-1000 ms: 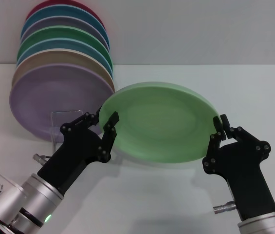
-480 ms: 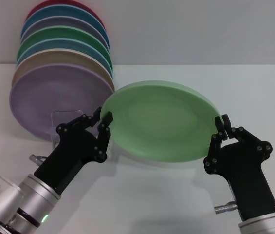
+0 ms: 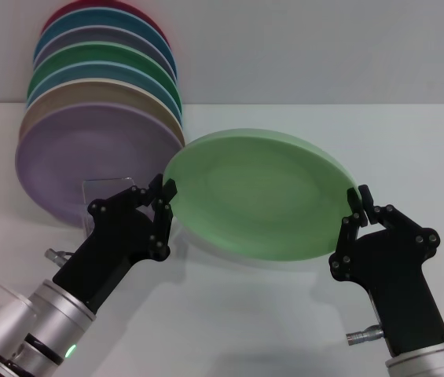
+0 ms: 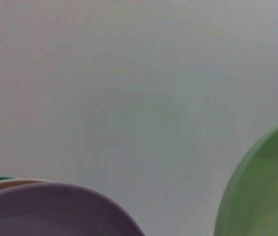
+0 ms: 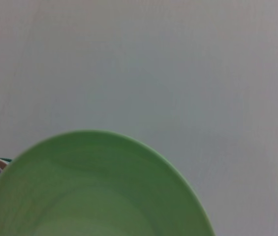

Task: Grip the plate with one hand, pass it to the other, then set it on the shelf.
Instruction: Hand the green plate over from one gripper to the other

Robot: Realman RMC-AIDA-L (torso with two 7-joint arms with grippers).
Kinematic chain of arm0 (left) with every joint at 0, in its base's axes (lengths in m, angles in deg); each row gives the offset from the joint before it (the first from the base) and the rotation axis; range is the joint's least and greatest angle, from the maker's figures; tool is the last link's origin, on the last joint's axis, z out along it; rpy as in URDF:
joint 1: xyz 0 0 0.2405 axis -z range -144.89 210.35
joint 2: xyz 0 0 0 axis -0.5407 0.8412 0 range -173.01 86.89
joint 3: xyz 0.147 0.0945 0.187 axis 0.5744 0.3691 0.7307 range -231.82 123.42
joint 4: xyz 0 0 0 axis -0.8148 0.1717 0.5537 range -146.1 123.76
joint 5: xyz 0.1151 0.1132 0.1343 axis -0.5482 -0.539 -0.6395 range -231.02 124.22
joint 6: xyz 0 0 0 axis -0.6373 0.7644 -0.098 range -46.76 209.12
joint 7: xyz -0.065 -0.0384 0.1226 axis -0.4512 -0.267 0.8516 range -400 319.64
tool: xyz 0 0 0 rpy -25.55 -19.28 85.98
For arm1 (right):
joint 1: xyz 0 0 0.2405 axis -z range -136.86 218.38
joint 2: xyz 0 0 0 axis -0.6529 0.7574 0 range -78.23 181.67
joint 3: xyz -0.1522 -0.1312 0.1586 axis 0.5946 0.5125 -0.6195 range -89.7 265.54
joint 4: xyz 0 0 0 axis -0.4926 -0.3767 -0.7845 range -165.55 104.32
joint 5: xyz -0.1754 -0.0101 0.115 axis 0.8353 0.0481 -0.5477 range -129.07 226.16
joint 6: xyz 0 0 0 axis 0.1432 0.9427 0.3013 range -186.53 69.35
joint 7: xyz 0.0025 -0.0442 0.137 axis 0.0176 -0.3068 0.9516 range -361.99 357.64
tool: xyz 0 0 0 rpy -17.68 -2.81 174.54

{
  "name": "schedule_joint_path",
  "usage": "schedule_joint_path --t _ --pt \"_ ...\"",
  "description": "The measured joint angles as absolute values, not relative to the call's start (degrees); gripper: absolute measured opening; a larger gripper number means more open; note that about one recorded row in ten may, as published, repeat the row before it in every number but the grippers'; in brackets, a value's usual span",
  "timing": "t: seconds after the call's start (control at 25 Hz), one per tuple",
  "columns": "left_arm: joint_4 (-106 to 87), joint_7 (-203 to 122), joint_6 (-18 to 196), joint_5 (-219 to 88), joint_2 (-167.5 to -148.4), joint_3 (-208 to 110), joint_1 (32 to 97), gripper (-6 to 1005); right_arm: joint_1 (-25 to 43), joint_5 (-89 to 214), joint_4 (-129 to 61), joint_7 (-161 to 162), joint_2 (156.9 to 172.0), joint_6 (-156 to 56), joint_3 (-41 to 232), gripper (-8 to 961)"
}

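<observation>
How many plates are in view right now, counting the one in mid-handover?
8. Seven stand stacked on edge at the rack, back-left: lilac plate in front, then tan, light blue, dark green, grey-lilac, teal and magenta. The mint plate is held by the right end effector, with the left at the opposite rim. More may be hidden behind.

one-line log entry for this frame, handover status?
phase: handover | mint-green plate: held in air | right gripper: shut on rim | left gripper: at opposite rim, grip unclear | shelf: awaiting plate

Left tool (image 3: 164,194) and right tool (image 3: 358,206): matte black linkages dotted with screws, on silver cylindrical wrists (left shows a green light).
</observation>
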State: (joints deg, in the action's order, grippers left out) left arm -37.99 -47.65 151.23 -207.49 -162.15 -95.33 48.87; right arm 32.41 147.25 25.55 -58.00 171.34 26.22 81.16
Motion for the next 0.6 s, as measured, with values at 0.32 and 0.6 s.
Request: schedule_joint_path --t 0.32,0.6 --pt "-37.87 -47.63 151.23 -207.44 -162.15 -95.08 48.95 69 32.42 147.25 25.46 -57.82 171.34 26.25 81.14 18" --pt "-37.86 -47.6 151.22 -207.65 -162.12 -94.91 49.09 29 32.42 147.24 25.41 -57.66 171.34 26.3 81.11 19"
